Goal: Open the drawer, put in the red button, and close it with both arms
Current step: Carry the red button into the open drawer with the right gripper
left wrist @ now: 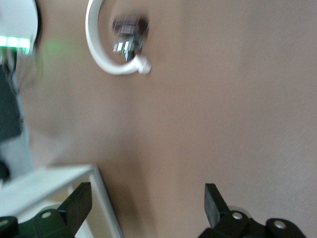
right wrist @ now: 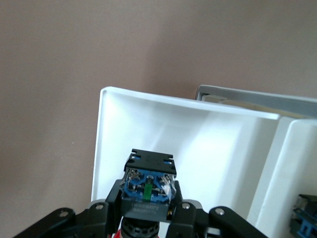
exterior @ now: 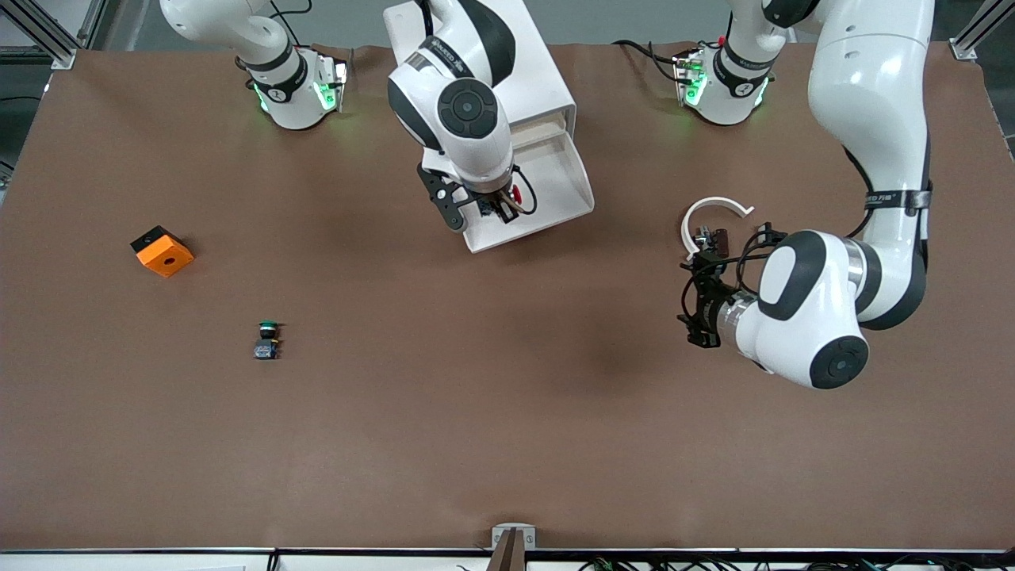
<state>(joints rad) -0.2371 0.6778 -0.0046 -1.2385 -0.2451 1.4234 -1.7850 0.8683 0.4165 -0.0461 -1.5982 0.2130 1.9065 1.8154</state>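
Two push buttons, one red button (exterior: 516, 194) and one green-capped button (exterior: 267, 339); one orange block (exterior: 162, 251); one white ring (exterior: 714, 222); one open drawer (exterior: 547, 178).

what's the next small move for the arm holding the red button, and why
Probably lower a little and open the fingers. The right gripper is shut on the red button directly over the open drawer, whose white floor shows underneath. The left gripper waits open over the table near a white ring.

Your high front camera faces both arms; wrist cameras look down close, all sharing the open drawer (exterior: 555, 178).
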